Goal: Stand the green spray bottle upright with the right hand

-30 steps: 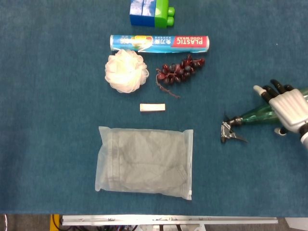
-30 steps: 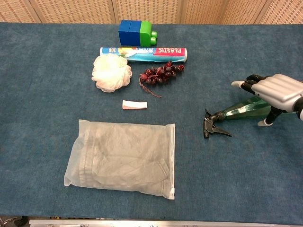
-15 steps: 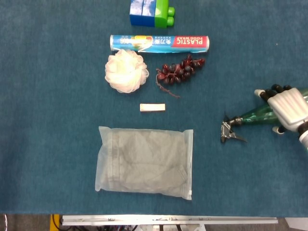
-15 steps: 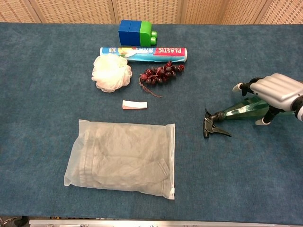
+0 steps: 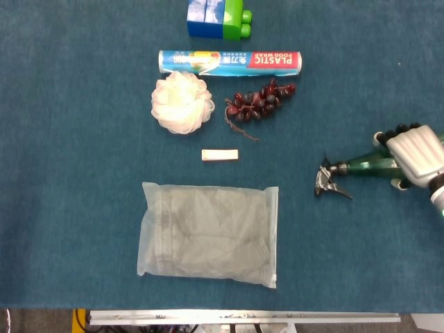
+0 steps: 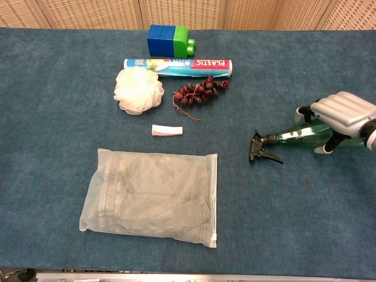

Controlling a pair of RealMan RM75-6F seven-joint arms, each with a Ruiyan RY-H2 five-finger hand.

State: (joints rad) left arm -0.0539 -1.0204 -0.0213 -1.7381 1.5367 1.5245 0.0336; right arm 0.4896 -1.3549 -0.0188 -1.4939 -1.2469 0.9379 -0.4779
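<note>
Fingers of our right hand (image 6: 341, 116) have closed over the fat end of the bottle (image 6: 296, 135) within the last second: earlier they were spread above it, and now they wrap the green body, thumb on the near side, with little gap showing. The bottle has shifted with that grip; its nozzle, which pointed away from the hand and lay lower on the counter (image 6: 305, 217), has swung a little and the neck looks slightly raised, though we cannot tell whether the base has left the surface. It still lies on its side, trigger end well out from the palm. We judge the grasp made and the tipping-up only begun; the turn to vertical remains. Our left hand shows in neither view.
</note>
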